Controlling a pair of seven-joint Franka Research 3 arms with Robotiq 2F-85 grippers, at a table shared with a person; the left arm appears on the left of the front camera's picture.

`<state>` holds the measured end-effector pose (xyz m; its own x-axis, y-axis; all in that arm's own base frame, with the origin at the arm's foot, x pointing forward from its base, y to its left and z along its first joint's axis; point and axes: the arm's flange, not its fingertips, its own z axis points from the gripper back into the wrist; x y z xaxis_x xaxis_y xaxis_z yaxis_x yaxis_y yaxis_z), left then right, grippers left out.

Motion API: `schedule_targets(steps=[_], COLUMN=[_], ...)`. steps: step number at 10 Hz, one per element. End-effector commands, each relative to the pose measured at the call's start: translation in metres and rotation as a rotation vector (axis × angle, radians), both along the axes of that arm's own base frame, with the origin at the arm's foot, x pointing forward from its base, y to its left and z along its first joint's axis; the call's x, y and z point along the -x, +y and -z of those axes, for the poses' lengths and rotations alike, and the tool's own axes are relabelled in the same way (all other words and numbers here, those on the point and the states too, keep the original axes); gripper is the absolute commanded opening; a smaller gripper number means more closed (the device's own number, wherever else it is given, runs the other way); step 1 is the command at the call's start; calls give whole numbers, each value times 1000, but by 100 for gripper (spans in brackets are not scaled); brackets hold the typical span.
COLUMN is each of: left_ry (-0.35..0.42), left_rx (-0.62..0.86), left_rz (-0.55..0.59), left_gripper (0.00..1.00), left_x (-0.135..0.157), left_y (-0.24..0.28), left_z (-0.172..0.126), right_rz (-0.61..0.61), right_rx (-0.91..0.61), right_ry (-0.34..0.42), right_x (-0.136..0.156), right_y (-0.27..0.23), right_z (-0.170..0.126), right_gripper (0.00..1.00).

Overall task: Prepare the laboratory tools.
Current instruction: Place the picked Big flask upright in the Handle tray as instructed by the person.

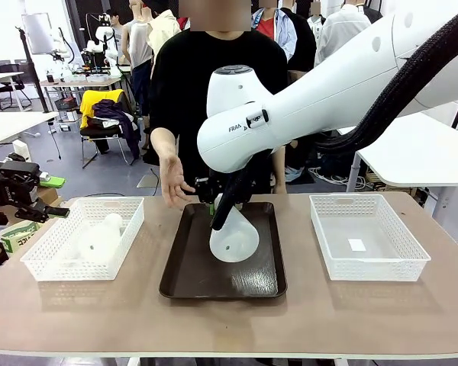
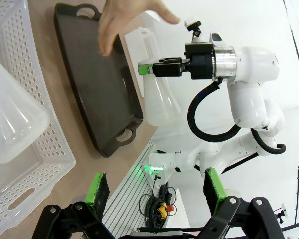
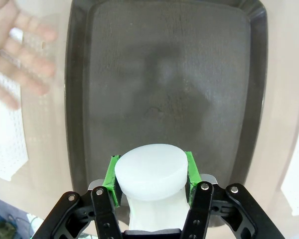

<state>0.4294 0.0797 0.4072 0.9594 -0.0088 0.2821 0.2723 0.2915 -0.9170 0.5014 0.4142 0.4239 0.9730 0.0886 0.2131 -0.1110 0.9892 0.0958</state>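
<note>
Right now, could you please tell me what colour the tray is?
The tray is dark brown; clearest in the front view.

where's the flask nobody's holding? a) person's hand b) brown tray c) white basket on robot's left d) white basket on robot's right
C: the free flask lies in the left white basket, while the right arm's fingers clamp the other flask at the brown tray.
</note>
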Motion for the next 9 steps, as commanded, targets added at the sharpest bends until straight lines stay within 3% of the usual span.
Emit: schedule_targets(steps=[1,9], left_ry=[-2,-2], left_rx=[-8,-8], left_rz=[7,7], left_gripper=[100,100], left_x=[2,2], left_y=[2,2], left_z=[-1,-1], right_rz=[-3,-3], right_rx=[-4,-4], right_ry=[-1,-1], right_x=[0,0], right_y=[0,0], right_z=[-1,-1], right_gripper=[0,0])
